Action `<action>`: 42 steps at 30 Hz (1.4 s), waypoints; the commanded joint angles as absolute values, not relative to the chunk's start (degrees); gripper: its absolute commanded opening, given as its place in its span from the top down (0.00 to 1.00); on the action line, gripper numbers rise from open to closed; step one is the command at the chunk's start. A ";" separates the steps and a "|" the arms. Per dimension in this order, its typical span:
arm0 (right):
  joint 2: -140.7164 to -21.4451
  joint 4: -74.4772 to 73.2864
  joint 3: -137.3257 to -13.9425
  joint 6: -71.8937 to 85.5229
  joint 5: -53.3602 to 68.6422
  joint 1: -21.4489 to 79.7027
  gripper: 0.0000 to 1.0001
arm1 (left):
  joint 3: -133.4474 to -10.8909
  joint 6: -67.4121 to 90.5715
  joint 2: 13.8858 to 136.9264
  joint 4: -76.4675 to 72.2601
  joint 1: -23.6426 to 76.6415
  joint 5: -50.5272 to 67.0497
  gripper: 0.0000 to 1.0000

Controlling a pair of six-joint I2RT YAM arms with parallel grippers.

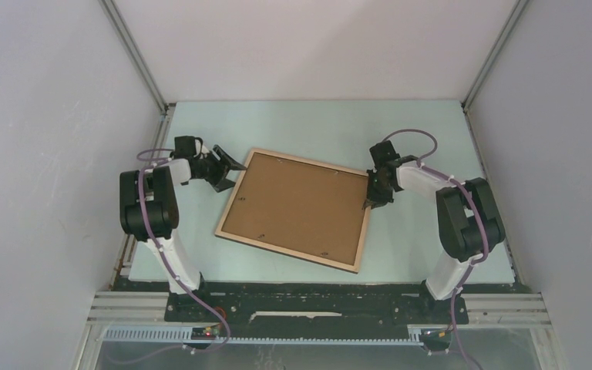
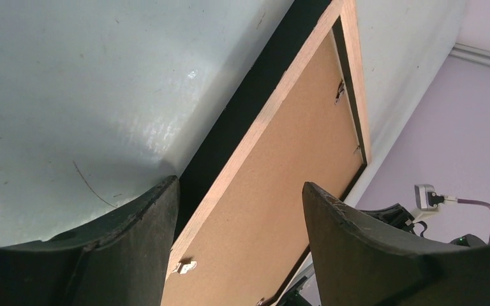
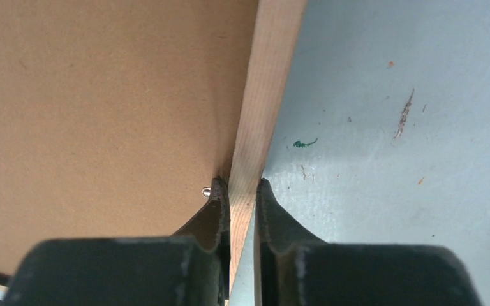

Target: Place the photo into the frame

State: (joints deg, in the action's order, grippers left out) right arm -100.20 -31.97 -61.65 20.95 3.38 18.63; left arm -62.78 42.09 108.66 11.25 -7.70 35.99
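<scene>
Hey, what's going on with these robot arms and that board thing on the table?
Two robot arms are working on a picture frame that lies back side up on the table, with its brown backing board sitting in it. The right gripper has its jaws pinched on the frame's light wood rim on the right side. The left gripper is open beside the frame's far left corner and is not gripping it. No photo is in view.
</scene>
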 commanded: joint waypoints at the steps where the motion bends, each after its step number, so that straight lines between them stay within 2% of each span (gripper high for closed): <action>1: -101.98 -30.55 -62.65 24.74 3.24 19.78 0.97 | -61.35 43.20 107.32 10.38 -7.56 37.79 0.28; 2: -101.97 -30.32 -62.65 25.38 3.94 19.78 1.00 | -61.41 43.24 107.27 10.28 -7.59 37.86 0.27; 8: -101.21 -28.17 -62.64 27.20 7.36 19.25 1.00 | -60.87 43.45 107.17 9.97 -7.56 37.83 0.27; 9: -101.00 -27.98 -62.93 27.02 8.17 18.80 0.94 | -60.69 43.73 107.29 9.75 -7.59 37.98 0.27; 12: -99.75 -27.76 -63.17 26.05 11.10 17.16 0.60 | -60.23 44.53 107.66 8.89 -7.59 38.65 0.27; 15: -98.12 -27.92 -62.84 25.43 12.17 16.23 0.45 | -60.14 44.51 107.23 8.50 -7.56 38.67 0.27; 18: -97.53 -26.89 -62.23 25.36 12.68 16.26 0.36 | -59.71 44.34 105.99 7.97 -7.54 38.46 0.26; 23: -100.69 -23.64 -62.37 25.47 14.65 16.27 0.33 | -56.19 45.87 103.91 4.82 -7.56 38.54 0.23; 29: -105.53 -20.15 -66.00 25.23 14.91 16.22 0.33 | -45.52 52.78 100.57 -4.53 -7.06 40.28 0.20; 33: -110.16 -20.37 -72.44 24.41 13.78 16.17 0.35 | -39.47 57.06 97.02 -8.74 -6.09 41.88 0.20; 38: -116.59 -21.20 -81.64 22.88 12.98 15.08 0.34 | -30.67 55.10 87.61 -8.59 -4.83 39.32 0.19; 42: -123.81 -26.73 -95.63 21.04 14.37 13.60 0.34 | -26.02 55.66 81.48 -8.04 -2.31 39.90 0.18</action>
State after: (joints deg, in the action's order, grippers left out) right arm -118.24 -27.16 -84.49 22.00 8.05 13.21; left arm -30.65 52.58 86.52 -11.27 -7.09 33.34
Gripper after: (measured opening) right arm 0.666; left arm 0.812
